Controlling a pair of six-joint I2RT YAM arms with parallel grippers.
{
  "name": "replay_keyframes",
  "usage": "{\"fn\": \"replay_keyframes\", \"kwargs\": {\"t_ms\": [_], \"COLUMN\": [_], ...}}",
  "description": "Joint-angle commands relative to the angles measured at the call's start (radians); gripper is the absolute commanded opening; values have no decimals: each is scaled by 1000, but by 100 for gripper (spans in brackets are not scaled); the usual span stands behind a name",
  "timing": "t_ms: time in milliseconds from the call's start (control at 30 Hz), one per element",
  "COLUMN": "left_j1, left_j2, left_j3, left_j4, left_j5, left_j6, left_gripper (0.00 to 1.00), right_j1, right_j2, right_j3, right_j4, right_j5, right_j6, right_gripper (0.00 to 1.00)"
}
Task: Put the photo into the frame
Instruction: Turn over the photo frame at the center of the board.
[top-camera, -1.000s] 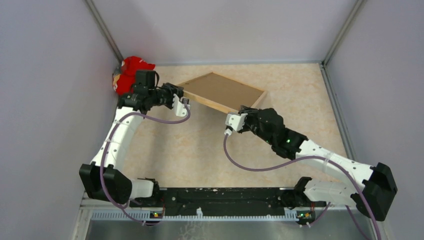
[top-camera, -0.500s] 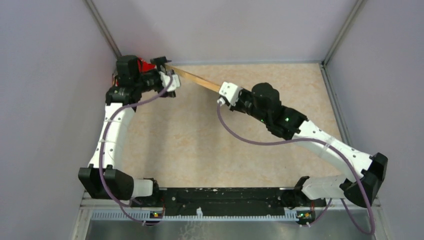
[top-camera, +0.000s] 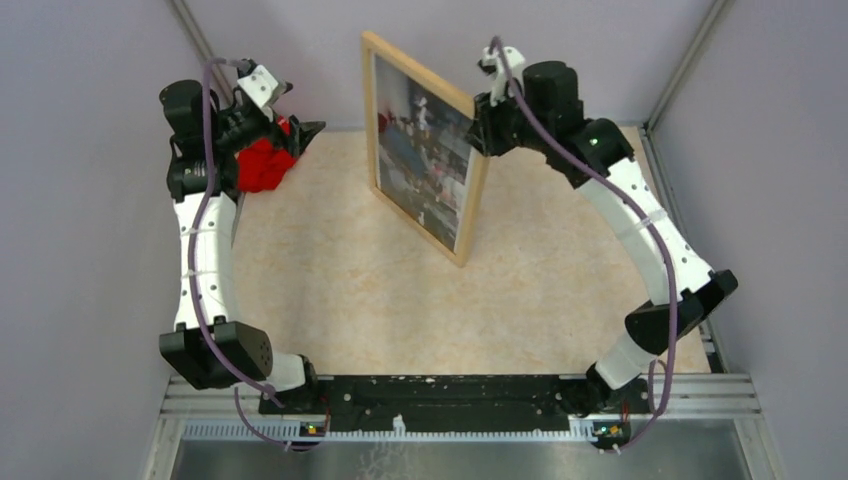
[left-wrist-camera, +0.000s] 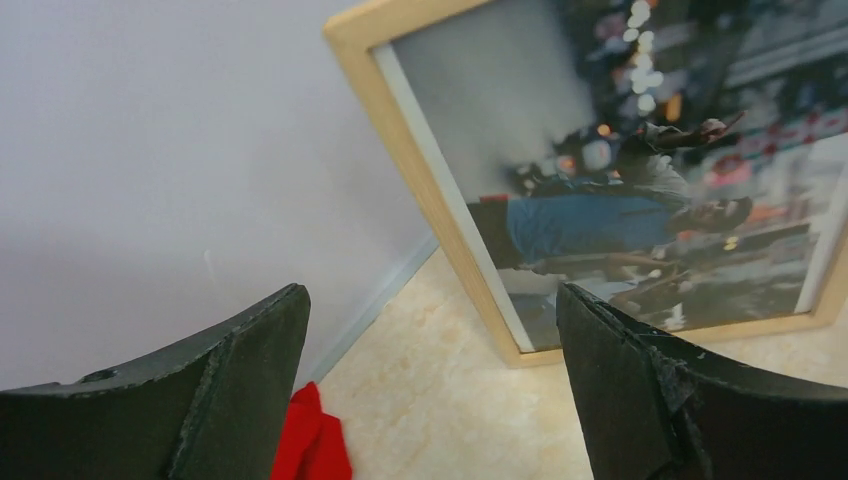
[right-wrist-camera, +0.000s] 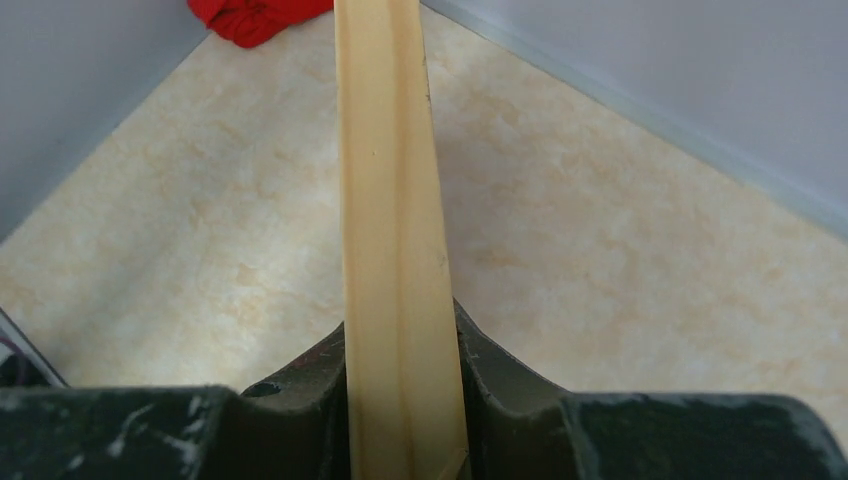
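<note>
1 frame (top-camera: 371, 110): thin light-wood rectangle, plain flat rails, held upright by the right gripper. lower rail: can't tell if resting on the table surface or off it.

1 photo (top-camera: 425, 160): glossy print, crowd scene in blue, white and dark tones, seated inside the frame, face turned toward the left arm.

2 arms, white shells w/ black joints, 1 purple cable each.

right gripper (right-wrist-camera: 400, 360): clenched on the frame's upper rail, one black scuffed finger (right-wrist-camera: 300, 385) each side of the wood, both touching. rail seen edge-on from the right wrist, pale and smooth w/ a shallow groove down its length.

left gripper (left-wrist-camera: 430, 295): released, jaws spread wide, nothing between them, well apart from the frame on its picture side. fingers (left-wrist-camera: 250, 370) matte black, wedge-shaped, rough-edged.

1 red cloth bundle (top-camera: 262, 165): soft, crumpled, in the back corner left of the frame, right by the left gripper.

1 table (top-camera: 340, 290): beige, marbled stone-look top, flat. pale lilac walls (top-camera: 100, 200) on 3 sides of the frame, smooth, w/ grey metal corner strips.
</note>
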Motion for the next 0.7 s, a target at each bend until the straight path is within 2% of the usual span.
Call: {"fn": "replay_keyframes", "kwargs": {"t_ms": [0,167,333,500,667], "left_j1": [13,14,14,12,13], "left_j2": [17,24,58,105,73], "left_j3": [29,15,-5,-68,-234], "left_j4": [71,36,-72,-178,-137], "left_j5": [44,32,65,88,86], "left_j6": [-192,-190,-190,-179,-124], "left_gripper": [99,99,99,99,99], "right_j1": [-172,-328,-484,-523,-524], "right_j2": [3,-136,-280,-335,-343], "right_j3": [-5,-351,-708,-933,-1158], "right_j4": [-51,156,403,512,606], "right_j5": [-140,-240,-332,-349,-361], "right_j6": [229,344,488,520,588], "right_gripper": [0,0,0,0,0]}}
